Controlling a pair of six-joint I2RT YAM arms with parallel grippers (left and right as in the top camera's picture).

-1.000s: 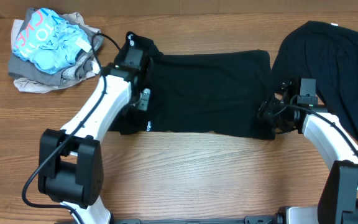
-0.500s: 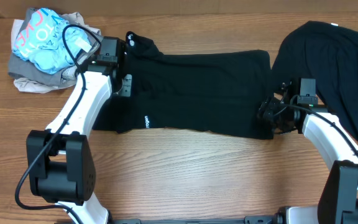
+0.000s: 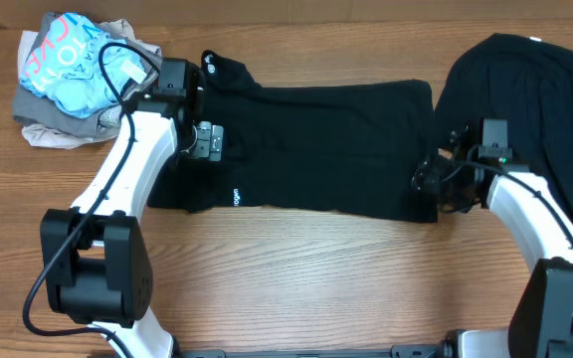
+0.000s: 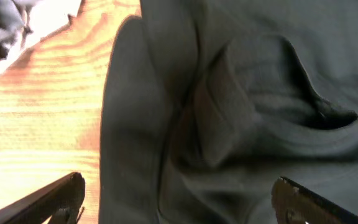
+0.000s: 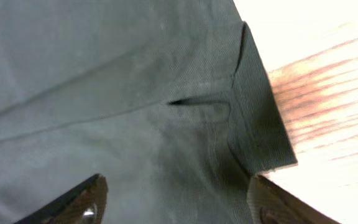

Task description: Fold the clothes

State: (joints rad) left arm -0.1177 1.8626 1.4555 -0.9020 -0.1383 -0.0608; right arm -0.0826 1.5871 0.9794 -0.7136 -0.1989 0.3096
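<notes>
left jaws: my left gripper (image 3: 205,141) is spread wide, with nothing pinched between the 2 fingers (image 4: 53,198)

left jaws, over what: they hang over the left end of the flat black shirt (image 3: 316,149). In the left wrist view, 1 finger sits by the shirt's edge next to bare table (image 4: 36,137) and the other is over rumpled cloth. Honestly can't tell if the tips actually touch the fabric.

right jaws: my right gripper (image 3: 434,184) is wide open too, and empty

right jaws, over what: they're at the shirt's near right corner. The right wrist view shows the hemmed corner lying between my 2 fingers, with bare wood just beside it on the right. Touching or not, can't tell here either.

flat black shirt: spread out mid-table between my 2 arms, with a small white logo (image 3: 235,197) near its front left edge

second black garment (image 3: 535,99): lies loose at the far right, just beside the flat shirt's right edge

pile: sits in the far left corner of the table, just left of the flat shirt. A light-blue garment (image 3: 68,60) with pink lettering is on top, with a grey garment (image 3: 40,104) and a beige garment (image 3: 46,134) bunched under and around it.
</notes>
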